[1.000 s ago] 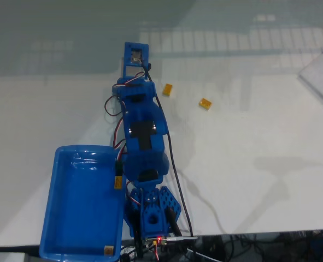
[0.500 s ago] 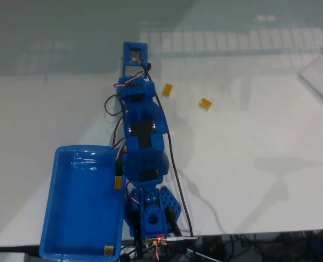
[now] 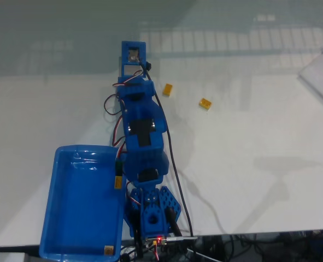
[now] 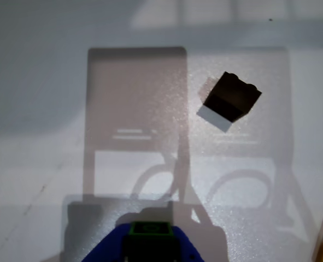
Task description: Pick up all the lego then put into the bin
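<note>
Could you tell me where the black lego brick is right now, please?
In the wrist view, the black brick lies tilted on the white table, upper right of centre, well above the gripper at the bottom edge.

No readable txt, labels, brands or nos. anywhere; small yellow tags too blurred to read.

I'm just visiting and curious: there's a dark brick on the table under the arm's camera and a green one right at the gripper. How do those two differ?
The dark brick lies free on the white table, turned at an angle; the green brick sits at the gripper, squared to the wrist view. The dark brick shows whole, casting a shadow; the green brick shows just a top edge. One looks black, the other green. Both are small plastic bricks.
</note>
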Action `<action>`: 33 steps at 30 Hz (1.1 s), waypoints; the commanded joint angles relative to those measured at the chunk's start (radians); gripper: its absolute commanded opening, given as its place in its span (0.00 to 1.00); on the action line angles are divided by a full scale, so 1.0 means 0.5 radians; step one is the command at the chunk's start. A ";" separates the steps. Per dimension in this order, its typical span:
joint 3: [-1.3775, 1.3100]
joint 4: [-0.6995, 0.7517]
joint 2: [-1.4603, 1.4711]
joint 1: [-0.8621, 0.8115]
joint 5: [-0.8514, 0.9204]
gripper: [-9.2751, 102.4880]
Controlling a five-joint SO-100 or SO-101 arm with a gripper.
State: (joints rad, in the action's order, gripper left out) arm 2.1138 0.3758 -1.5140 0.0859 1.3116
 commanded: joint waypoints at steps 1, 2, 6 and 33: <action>-0.080 -0.009 0.003 0.025 0.031 0.08; -0.080 -0.006 0.003 0.025 0.031 0.08; -0.080 -0.006 0.003 0.028 0.025 0.08; -0.230 2.013 -2.332 1.298 -0.482 0.08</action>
State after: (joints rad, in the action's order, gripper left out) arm 2.0617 1.2885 -2.6200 0.5967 1.0738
